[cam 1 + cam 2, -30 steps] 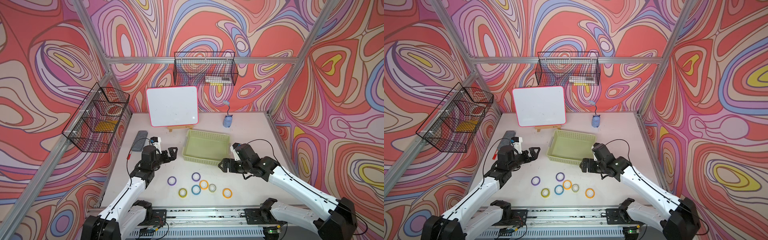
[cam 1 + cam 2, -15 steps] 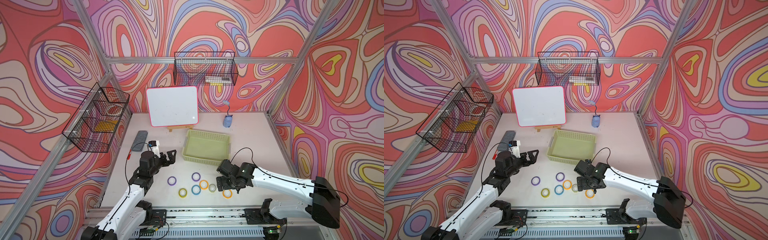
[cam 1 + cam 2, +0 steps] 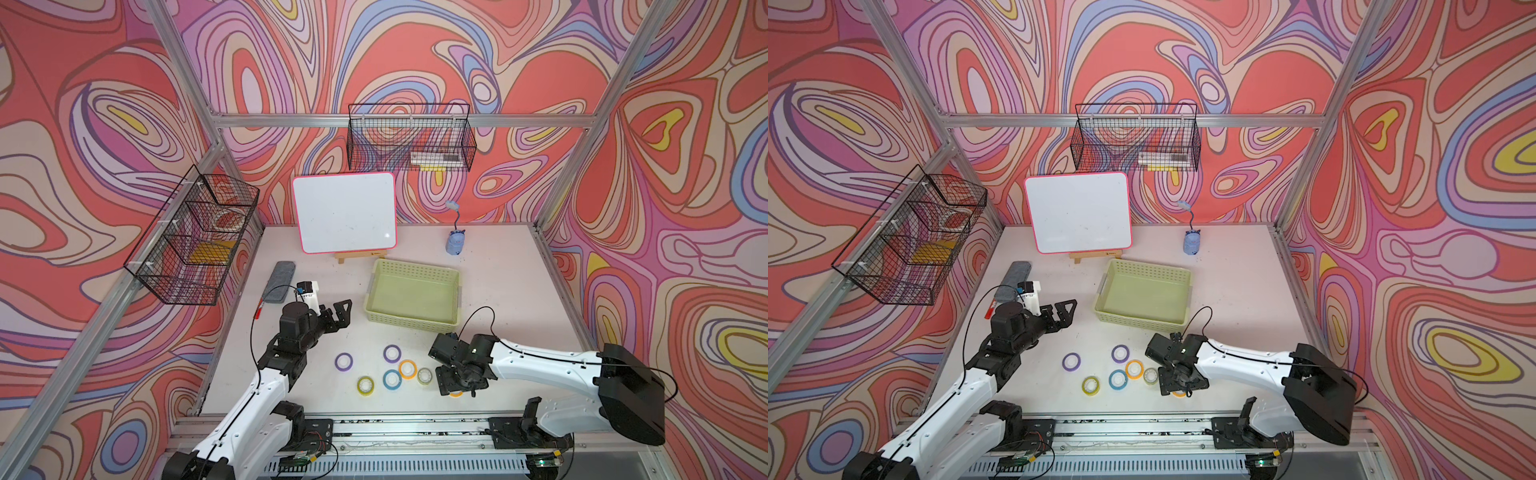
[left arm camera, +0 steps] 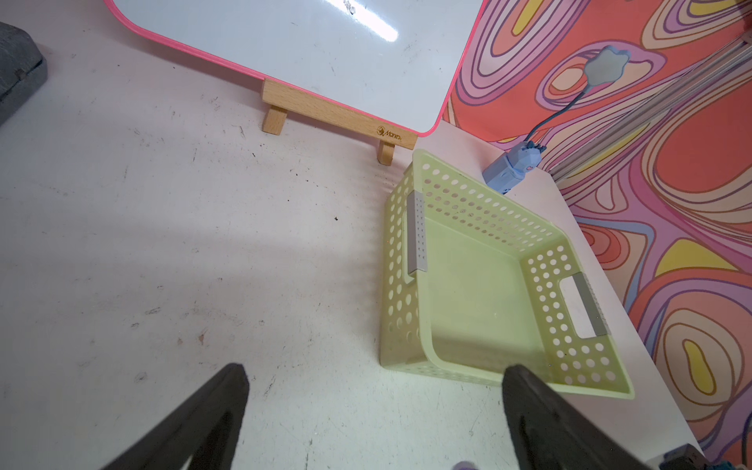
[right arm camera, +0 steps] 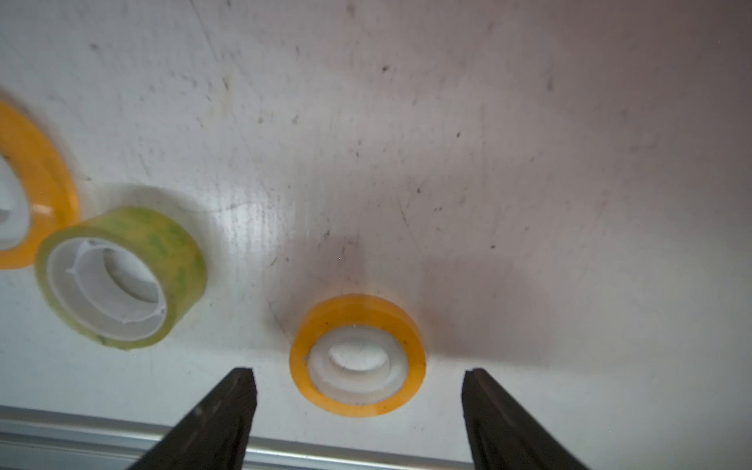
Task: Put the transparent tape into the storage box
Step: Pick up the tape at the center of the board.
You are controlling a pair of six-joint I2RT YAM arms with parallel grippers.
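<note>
The pale worktop (image 3: pixel 507 270) carries a pink-framed whiteboard (image 3: pixel 345 212) on a wooden easel at the back. In front of the board and to its right sits the storage box (image 3: pixel 415 269), a shallow yellow-green basket with perforated sides, also seen in the left wrist view (image 4: pixel 468 199).

The left tool (image 3: pixel 340 309) hangs above the worktop to the left of the box. Its fingers (image 4: pixel 195 419) are spread wide and grasp nothing.

The right tool (image 5: pixel 360 374) is low over the near side of the worktop. It is released: its black fingers stand on either side of an orange roll (image 5: pixel 358 354) with a gap on both sides.

The transparent tape (image 5: pixel 122 276) lies flat on the worktop, outside the box and well apart from it. In a top view (image 3: pixel 424 376) it is just left of the right tool and just beside a second orange roll (image 3: pixel 407 369). Further left lie a blue roll (image 3: pixel 392 379), a yellow roll (image 3: pixel 365 385) and two purple rolls (image 3: pixel 343 361).
</note>
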